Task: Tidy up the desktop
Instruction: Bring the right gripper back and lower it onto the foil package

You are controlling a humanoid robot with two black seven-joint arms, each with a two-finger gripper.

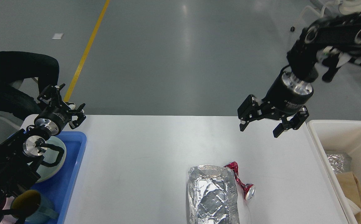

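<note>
The white desktop (143, 155) fills the middle of the head view. A crumpled silver foil tray (212, 196) lies at its front, with a crushed red can (242, 182) touching its right side. My right gripper (260, 129) hangs open and empty above the far right of the desktop, well behind the can. My left gripper (64, 104) is open and empty, raised over the far left corner, above the back of the blue tray (74, 174).
The blue tray at left holds a pale plate (53, 161) and a dark mug (30, 203). A cream-white bin (339, 130) at right holds crumpled foil (338, 162) and brown paper (353, 189). A seated person (9, 81) is at far left.
</note>
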